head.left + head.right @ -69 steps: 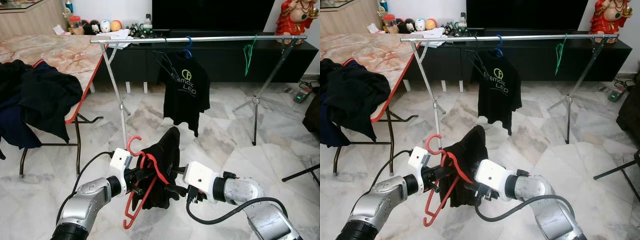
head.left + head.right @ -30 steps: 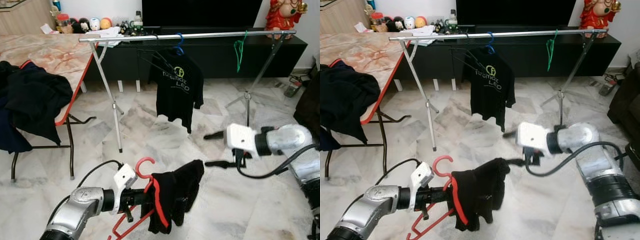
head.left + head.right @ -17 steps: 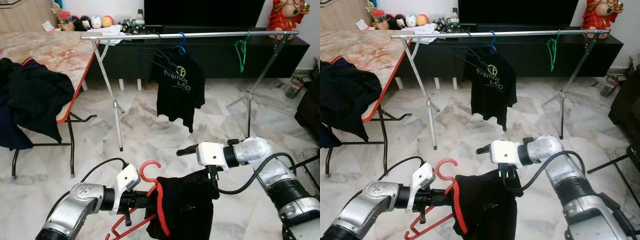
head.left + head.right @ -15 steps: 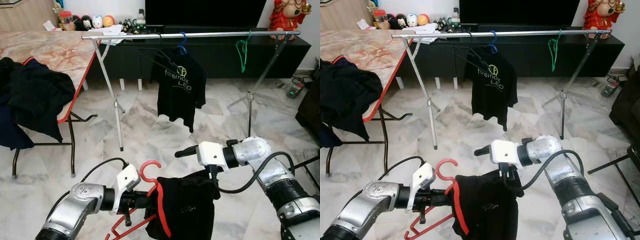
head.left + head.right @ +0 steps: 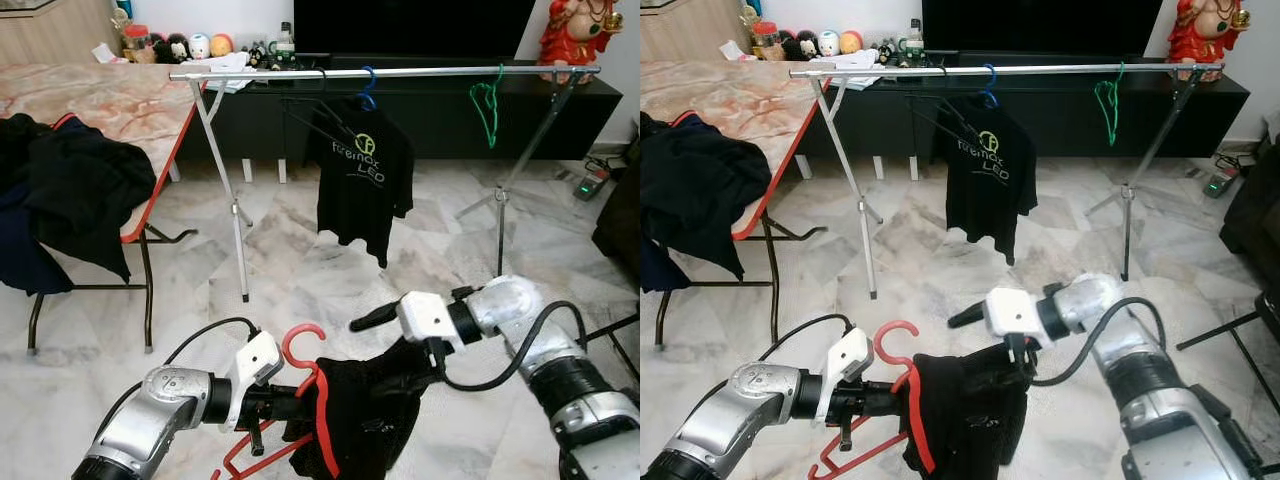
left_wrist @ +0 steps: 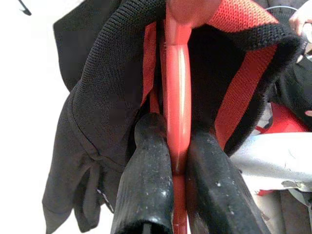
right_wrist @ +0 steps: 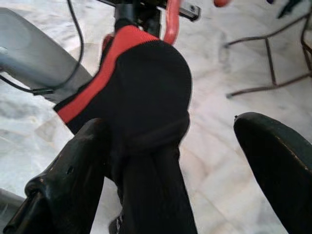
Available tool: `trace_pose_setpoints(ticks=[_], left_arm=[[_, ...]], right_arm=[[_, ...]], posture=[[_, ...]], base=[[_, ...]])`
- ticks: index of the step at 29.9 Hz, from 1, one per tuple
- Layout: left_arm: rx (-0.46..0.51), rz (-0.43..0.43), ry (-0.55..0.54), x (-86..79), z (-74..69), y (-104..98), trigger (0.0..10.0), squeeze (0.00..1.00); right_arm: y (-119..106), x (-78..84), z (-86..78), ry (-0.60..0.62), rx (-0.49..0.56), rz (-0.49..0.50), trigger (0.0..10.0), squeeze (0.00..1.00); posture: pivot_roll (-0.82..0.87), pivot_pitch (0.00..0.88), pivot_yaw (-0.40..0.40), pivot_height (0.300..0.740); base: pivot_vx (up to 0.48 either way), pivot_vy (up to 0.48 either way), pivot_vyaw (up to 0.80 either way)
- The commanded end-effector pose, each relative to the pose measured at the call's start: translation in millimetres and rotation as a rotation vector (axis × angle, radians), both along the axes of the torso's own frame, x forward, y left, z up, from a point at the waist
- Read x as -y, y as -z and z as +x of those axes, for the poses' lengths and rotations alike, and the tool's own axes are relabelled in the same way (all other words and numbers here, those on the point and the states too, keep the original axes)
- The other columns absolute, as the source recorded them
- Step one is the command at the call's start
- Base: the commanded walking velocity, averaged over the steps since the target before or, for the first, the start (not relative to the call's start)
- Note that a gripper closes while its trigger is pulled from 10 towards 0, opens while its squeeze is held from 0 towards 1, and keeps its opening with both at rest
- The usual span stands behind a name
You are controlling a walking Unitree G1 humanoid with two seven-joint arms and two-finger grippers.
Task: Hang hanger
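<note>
Left gripper [image 6: 170,165] is clamped on the red hanger [image 5: 322,400], hook up, the rail [image 5: 400,72] far ahead; right gripper [image 7: 185,161] gapes around the shirt [image 5: 970,410].

Red hanger [image 5: 902,400] in left tool [image 5: 872,402]; black garment [image 5: 965,405]

Red hanger [image 5: 300,385] draped with black red-trimmed garment [image 5: 365,415], low above floor.

"foremax LED" on hanging black T-shirt [image 5: 361,180]
</note>
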State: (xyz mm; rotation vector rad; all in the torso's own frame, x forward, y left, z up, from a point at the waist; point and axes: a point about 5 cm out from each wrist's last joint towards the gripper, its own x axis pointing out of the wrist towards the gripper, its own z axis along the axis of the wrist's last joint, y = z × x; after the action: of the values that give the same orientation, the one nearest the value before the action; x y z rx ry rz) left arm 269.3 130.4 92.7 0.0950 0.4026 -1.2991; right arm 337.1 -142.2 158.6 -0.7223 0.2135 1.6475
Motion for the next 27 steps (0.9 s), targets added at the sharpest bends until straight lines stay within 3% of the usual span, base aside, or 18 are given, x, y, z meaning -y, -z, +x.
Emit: trace_pose_setpoints(ticks=[1, 11, 27], left_arm=[[0.031, 0.004, 0.051, 4.6, -1.3, -7.0, 10.0, 0.0], [0.039, 0.008, 0.07, 7.7, -0.8, -9.7, 10.0, 0.0], [0.043, 0.013, 0.082, 9.0, 0.1, -11.2, 10.0, 0.0]], right_arm=[[0.0, -3.2, 0.1, -0.019, 0.0, -0.001, 10.0, 0.0], [15.4, -12.8, -3.7, -0.044, -0.065, 0.0, 10.0, 0.0], [43.4, -6.4, -10.7, 0.026, -0.171, -0.055, 10.0, 0.0]], posture=[[0.03, 0.072, -0.013, 0.74], [0.05, 0.075, -0.014, 0.74], [0.06, 0.086, -0.015, 0.74]], base=[[0.0, 0.0, 0.0], [0.0, 0.0, 0.0], [0.0, 0.0, 0.0]])
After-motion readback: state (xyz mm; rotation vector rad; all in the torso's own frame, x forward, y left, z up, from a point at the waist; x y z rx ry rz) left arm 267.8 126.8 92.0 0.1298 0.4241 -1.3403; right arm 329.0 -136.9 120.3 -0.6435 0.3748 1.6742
